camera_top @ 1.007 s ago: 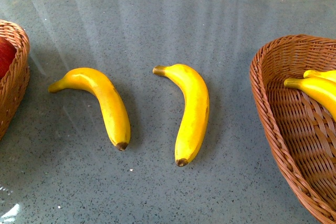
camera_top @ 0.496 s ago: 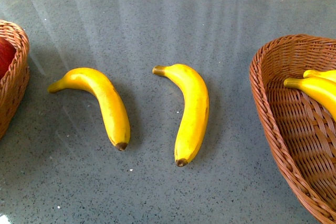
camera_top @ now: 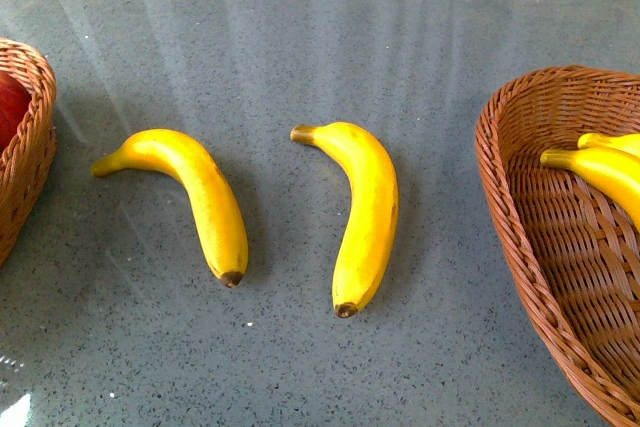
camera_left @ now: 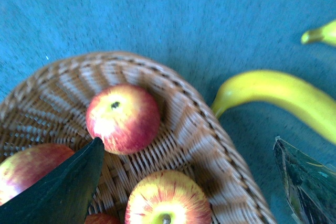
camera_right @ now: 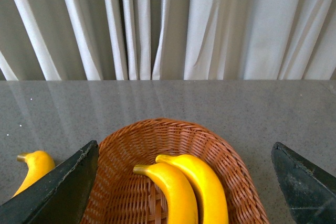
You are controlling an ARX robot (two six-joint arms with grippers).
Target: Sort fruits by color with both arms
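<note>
Reaching for the banana (camera_top: 368, 212) on the desk (camera_top: 300, 47) nearest the banana basket (camera_top: 520, 247), the right pincer (camera_right: 184, 144), open and empty above that basket, should straddle its middle; the left pincer (camera_left: 186, 140), also open, hangs farther away.

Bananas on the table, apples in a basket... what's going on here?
A two-armed robot is sorting fruit by colour. At least three apples lie in the left basket, and two sorted bananas lie in the right basket. Two loose bananas lie apart on the table between the baskets, not yet sorted. The left end effector hangs open above the apples, the right end effector open above the right basket. Neither holds anything.
</note>
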